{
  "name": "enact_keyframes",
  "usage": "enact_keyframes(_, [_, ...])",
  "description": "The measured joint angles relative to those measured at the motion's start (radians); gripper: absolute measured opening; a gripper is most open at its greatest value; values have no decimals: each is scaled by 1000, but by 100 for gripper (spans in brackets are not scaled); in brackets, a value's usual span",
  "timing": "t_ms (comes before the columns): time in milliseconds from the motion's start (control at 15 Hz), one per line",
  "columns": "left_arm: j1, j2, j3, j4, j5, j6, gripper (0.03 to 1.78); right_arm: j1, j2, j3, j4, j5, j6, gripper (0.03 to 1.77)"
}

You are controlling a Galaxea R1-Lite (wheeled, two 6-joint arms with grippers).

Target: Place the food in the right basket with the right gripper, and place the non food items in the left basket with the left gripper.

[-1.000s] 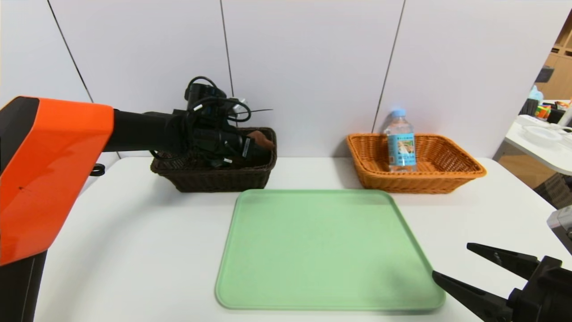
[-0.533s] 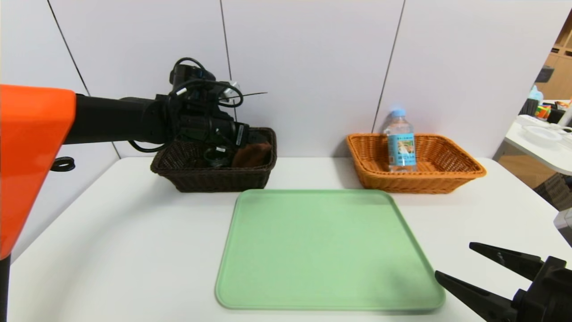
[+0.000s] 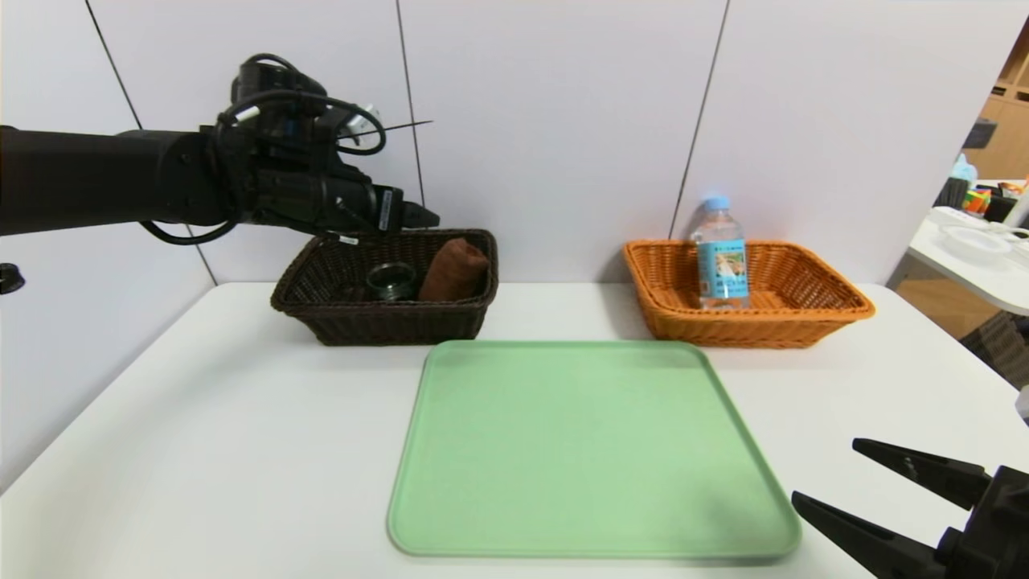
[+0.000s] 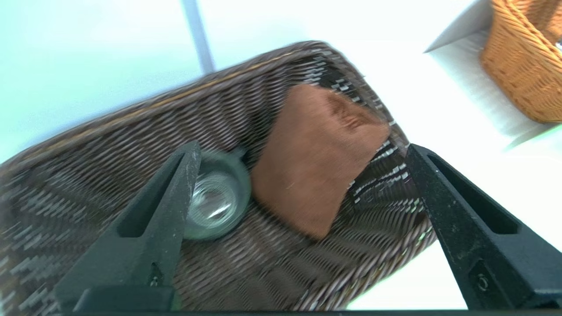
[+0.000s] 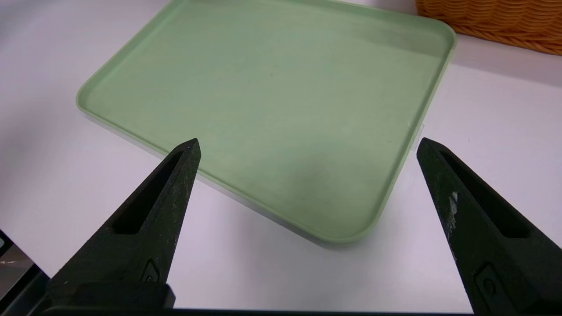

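Left hand (image 3: 422, 215) hangs above the back rim of the dark basket (image 3: 321, 318), fingers spread wide, nothing between them — wrist view shows both tips (image 4: 186, 160) framing the basket floor with air in the gap. Cloth (image 3: 453, 269) lies inside the dark basket, leaning on its right wall, with a small glass jar (image 3: 391, 281) just beside it on the left; the two look close to touching. So the non-food drop reads as done and the left arm is at the release-and-clear step. Right hand (image 3: 864, 490) sits low at the near right corner of the table (image 3: 201, 450), fingers spread as well, empty, parked just off the near right corner of the tray (image 3: 418, 523). Bottle (image 3: 720, 253) stands upright in the orange basket (image 3: 836, 318), toward its left half. Tray is bare in both head and right wrist views, and I see no loose items on the table — my read is sorting is finished or nearly so, unless something sits out of frame. Next move, as a guess: left arm needs to clear the basket rim and cabling before swinging home, keeping the tips above the wicker so it doesn't snag the weave or nudge the cloth. Right arm has nothing to pick that I can see, so it just stays clear of the tray edge. Risk is low — mainly a fingertip catching the rim on the way out
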Motion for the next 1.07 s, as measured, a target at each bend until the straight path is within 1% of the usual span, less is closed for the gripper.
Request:
enact_keyframes(133, [35, -59, 49, 28, 1, 0, 167, 0, -12, 6, -1, 0, -1, 170])
enact_keyframes(267, [70, -131, 134, 42, 7, -2, 167, 0, -35, 7, 5, 0, -3, 170])
enact_keyframes(600, [174, -373, 479, 37, 73, -7, 169, 1, -132, 36, 10, 0, -6, 170])
enact_keyframes(733, [200, -462, 606, 7, 80, -8, 169, 0, -181, 52, 11, -4, -6, 170])
enact_keyframes(867, [213, -550, 737, -51, 87, -8, 169, -4, -241, 70, 26, -8, -9, 170])
enact_keyframes(1067, [219, -674, 884, -128, 104, -18, 169, -32, -340, 71, 121, -13, -15, 170])
